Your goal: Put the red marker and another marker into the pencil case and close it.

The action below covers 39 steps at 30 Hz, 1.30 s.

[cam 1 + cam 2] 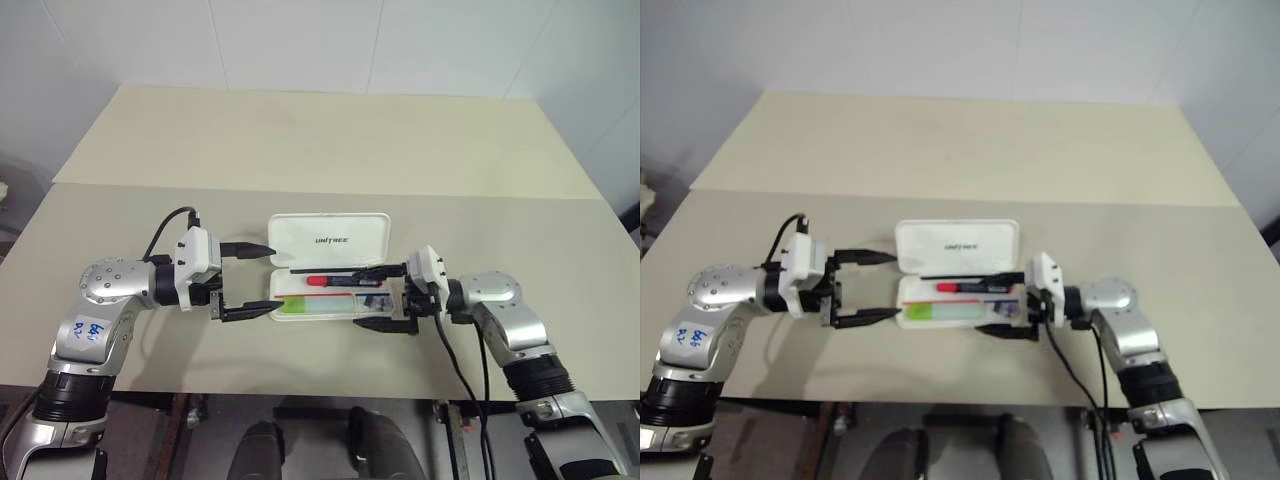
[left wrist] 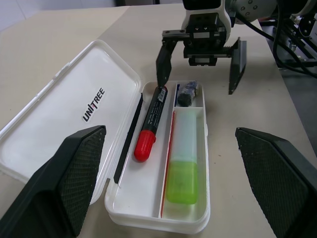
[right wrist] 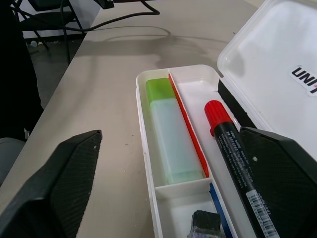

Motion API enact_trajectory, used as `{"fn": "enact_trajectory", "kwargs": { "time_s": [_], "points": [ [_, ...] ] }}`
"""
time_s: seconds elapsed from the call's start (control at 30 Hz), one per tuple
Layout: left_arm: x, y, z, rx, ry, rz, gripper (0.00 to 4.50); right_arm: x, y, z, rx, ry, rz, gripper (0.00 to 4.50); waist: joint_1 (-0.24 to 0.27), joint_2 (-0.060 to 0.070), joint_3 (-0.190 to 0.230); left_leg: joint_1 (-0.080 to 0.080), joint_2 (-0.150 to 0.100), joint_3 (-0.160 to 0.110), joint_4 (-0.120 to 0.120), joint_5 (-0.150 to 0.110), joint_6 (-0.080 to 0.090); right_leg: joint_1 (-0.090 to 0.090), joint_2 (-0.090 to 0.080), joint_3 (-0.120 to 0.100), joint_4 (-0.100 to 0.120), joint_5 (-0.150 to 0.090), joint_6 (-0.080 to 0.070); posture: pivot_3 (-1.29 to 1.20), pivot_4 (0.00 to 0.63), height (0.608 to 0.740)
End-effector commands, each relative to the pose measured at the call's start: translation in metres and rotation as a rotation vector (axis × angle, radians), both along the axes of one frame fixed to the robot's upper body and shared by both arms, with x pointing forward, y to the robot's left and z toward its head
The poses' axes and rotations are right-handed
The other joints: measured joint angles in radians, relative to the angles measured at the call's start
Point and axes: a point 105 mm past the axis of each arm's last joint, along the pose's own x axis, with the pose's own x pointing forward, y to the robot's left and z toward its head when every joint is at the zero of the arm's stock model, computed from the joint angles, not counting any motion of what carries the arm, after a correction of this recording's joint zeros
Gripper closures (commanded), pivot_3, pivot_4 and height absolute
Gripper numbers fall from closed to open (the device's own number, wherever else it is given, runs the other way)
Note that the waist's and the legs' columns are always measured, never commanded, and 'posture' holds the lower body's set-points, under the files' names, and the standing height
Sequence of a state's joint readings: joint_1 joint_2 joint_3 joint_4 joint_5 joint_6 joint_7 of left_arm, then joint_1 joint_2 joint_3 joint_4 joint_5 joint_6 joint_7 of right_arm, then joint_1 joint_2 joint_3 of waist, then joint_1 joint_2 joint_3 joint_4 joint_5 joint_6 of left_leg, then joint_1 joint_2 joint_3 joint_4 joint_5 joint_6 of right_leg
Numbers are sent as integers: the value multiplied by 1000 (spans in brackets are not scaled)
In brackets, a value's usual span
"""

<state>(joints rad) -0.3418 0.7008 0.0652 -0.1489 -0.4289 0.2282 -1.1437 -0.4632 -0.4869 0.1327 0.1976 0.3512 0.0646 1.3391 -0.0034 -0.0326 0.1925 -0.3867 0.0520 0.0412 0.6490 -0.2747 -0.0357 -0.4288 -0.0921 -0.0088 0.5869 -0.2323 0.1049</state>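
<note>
1. On the matte beige bench (image 1: 330, 140), near its front edge, the pencil case (image 2: 74, 129) lies open: glossy white hard plastic with rounded corners, its hinged lid laid back flat, printed "UNITREE" in dark letters.
2. Inside the tray, the red marker (image 2: 151, 124) lies in the compartment beside the hinge, a slim black barrel with a white label and a smooth bright red cap.
3. Another marker (image 2: 183, 156), chunky, pale green and translucent with a brighter green end, fills the front compartment; a thin red stick lies beside it, along the white divider.
4. A small dark object (image 2: 187, 93) sits in a short end compartment; what it is cannot be told.
5. The left end effector (image 1: 245, 280) hangs at the case's left end, its textured black fingers spread wide, holding nothing.
6. The right end effector (image 2: 200, 62) stands at the opposite end, fingers apart; one fingertip (image 2: 162, 74) is at the red marker's barrel end, the other outside the case's front wall. It grips nothing.
</note>
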Motion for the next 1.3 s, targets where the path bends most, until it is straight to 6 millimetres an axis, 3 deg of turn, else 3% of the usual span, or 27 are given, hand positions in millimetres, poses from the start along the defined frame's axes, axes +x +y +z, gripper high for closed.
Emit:
{"fn": "enact_trajectory", "kwargs": {
  "time_s": [0.03, 0.23, 0.43, 0.5, 0.67, 0.97, 1.17, 1.3],
  "points": [
    [-3, -1, 11, -12, -50, -6, 0, -1, 1, 13, 11, -57, 11, 16, 0, 0, 0, 0, 0, 0, 0, 0, 0, 0, 0, 0, 0, 0, 0, 0, 150, 740],
    [-2, 2, 9, -17, -39, 11, 0, -7, -17, 33, 40, -97, -51, 16, 3, 0, 0, 0, 0, 0, 0, 0, 0, 0, 0, 0, 0, 0, 0, 0, 150, 740],
    [0, 14, 5, -41, -17, 34, 0, -9, -57, 48, 50, -136, -201, 16, 2, 0, 0, 0, 0, 0, 0, 0, 0, 0, 0, 0, -1, 0, 0, 0, 150, 740],
    [-1, 15, 5, -47, -12, 36, 0, -9, -62, 49, 45, -145, -221, 16, 0, 0, 0, 0, 0, 0, 0, 0, 0, 0, 0, 0, -1, 0, -1, 0, 150, 740],
    [1, 20, 6, -80, 2, 32, 1343, -10, -84, 54, 19, -180, -304, 0, 1, 0, 0, 1, 0, 0, 0, 0, 0, 0, 0, 0, -1, -1, -1, 0, 150, 740],
    [8, 18, 7, -91, -14, 18, 4466, -6, -78, 59, 37, -221, -329, 0, 1, 0, 0, 0, 0, 0, 0, 0, 0, 0, 0, 0, -1, -1, -1, 0, 150, 740],
    [13, 19, 14, -182, -42, 101, 4466, -10, -70, 48, 26, -203, -315, 0, 1, 0, 0, 0, 0, 0, 0, 0, 0, 0, 0, 0, -1, 0, 0, 0, 150, 740],
    [24, 27, 27, -331, -67, 270, 4466, -8, -69, 47, 6, -211, -319, 0, 2, 0, 0, 0, 0, 0, 0, 0, 0, 0, 0, 0, -1, 0, 1, 0, 150, 740]
  ]
}}
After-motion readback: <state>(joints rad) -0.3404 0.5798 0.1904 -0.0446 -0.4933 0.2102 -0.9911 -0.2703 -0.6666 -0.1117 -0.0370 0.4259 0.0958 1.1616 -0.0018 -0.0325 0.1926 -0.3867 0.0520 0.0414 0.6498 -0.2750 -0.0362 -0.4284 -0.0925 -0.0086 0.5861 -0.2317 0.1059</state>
